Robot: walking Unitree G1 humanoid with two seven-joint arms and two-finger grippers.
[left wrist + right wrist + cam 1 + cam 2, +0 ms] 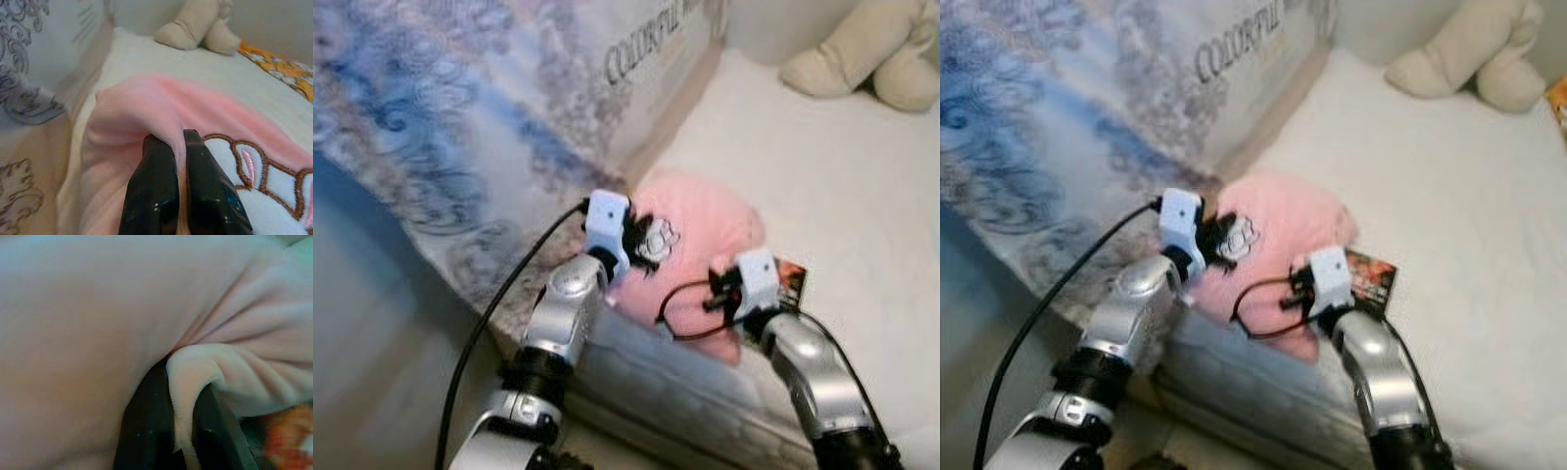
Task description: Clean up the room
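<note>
A pink fleece garment [705, 230] with an embroidered white patch lies on the white bed [822, 196] near its front edge. My left gripper [178, 147] is shut on a fold of the pink fleece garment [142, 112] at its left side. My right gripper [183, 401] is shut on a pinched ridge of the same garment [98, 323] at its right side. Both wrists [607, 220] rest over the cloth in the eye views, with the fingertips buried in it.
A cream plush toy [871, 54] lies at the far end of the bed. A patterned blue-grey quilt [460, 108] with printed letters drapes along the left. A dark red packet [791, 279] lies just right of the garment. An orange patterned cloth [279, 68] is at the far right.
</note>
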